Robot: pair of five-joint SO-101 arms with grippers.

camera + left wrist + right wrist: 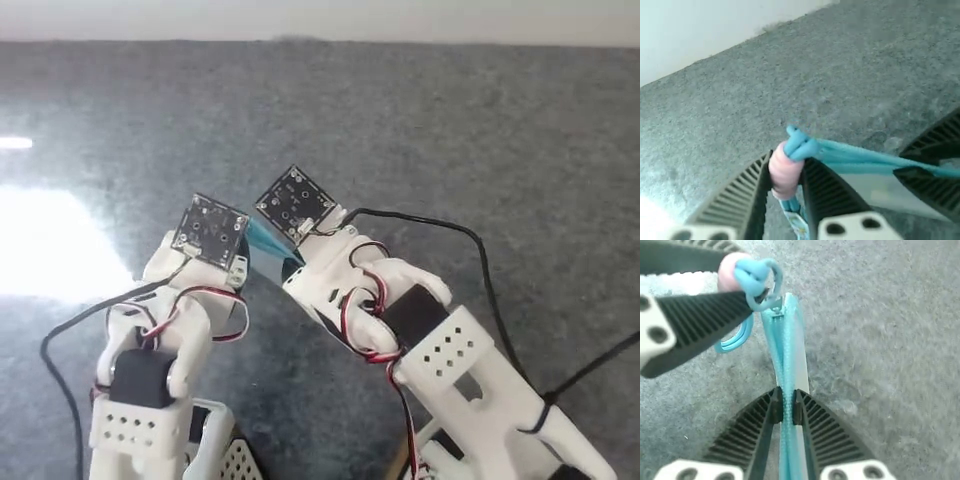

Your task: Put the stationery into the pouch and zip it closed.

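A turquoise pouch [790, 340] hangs on edge between my two grippers, above the grey table. My left gripper [785, 185] is shut on the pink bead [784, 170] of the zipper pull, whose blue cord [800, 142] is knotted to it. The cord's ring [765, 285] joins the slider [775, 315] at the pouch's far end. My right gripper [785, 407] is shut on the pouch's zipper edge, and between the slider and this grip the two sides lie together. From above, a strip of the pouch [265, 240] shows between the two wrist cameras. No loose stationery is in sight.
The grey speckled table [450, 130] stretches out beyond both arms to a white wall [320, 18]. A bright glare [50, 240] lies on the table at the left. A black cable [470, 245] loops beside the right arm [400, 310], and another [60, 345] beside the left arm [160, 340].
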